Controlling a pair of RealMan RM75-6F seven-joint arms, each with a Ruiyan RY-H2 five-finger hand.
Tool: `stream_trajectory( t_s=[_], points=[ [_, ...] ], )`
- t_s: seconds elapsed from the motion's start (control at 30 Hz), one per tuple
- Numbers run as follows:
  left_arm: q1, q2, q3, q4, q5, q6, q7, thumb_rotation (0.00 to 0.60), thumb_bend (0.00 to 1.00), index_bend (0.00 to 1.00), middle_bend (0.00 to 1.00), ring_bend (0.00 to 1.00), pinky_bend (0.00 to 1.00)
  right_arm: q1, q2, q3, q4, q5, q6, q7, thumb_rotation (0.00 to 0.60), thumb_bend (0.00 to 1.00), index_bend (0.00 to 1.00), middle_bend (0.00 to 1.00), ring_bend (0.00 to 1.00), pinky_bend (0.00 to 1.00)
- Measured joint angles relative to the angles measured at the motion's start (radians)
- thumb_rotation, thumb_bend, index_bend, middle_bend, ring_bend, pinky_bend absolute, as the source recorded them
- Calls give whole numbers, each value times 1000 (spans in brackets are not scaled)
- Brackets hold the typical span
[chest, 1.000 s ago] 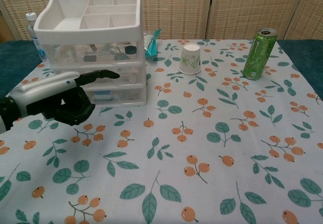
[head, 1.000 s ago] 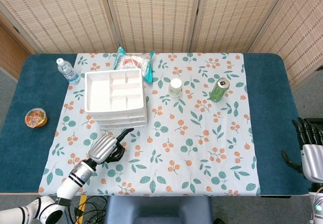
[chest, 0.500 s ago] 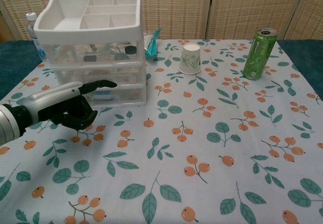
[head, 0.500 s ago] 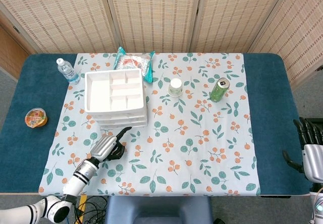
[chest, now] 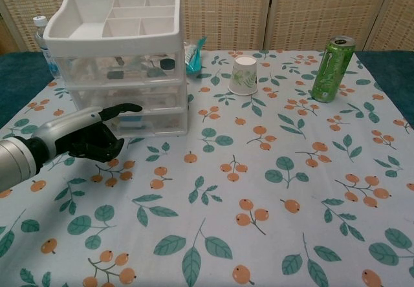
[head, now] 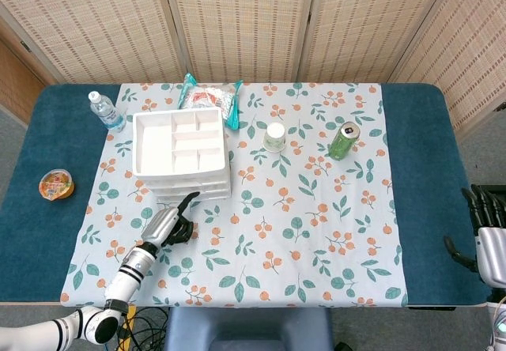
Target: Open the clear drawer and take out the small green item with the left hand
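The clear drawer unit with a white compartment tray on top stands at the back left of the flowered cloth, all its drawers closed. Dark small items show through the top drawer; I cannot make out a green item. My left hand hovers low in front of the unit, one finger stretched out to the front of the lower drawers and the others curled in, holding nothing. Whether the fingertip touches the drawer front I cannot tell. My right hand rests far off at the table's right edge with fingers apart.
A water bottle stands left of the unit and a snack bag lies behind it. A paper cup and a green can stand to the right. A jelly cup sits far left.
My left hand has dropped lower and slid toward the drawer front, its outstretched finger now level with the lower drawers. The right hand has stayed put.
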Motion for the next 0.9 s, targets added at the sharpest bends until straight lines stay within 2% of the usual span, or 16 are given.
stream_trajectory(
  t_s=[0.9],
  points=[
    [6, -61, -33, 55, 10, 4, -127, 600, 627, 58, 907, 927, 1000, -13, -4, -1, 3, 12, 6, -9, 600, 338, 0, 0, 26, 55]
  ],
)
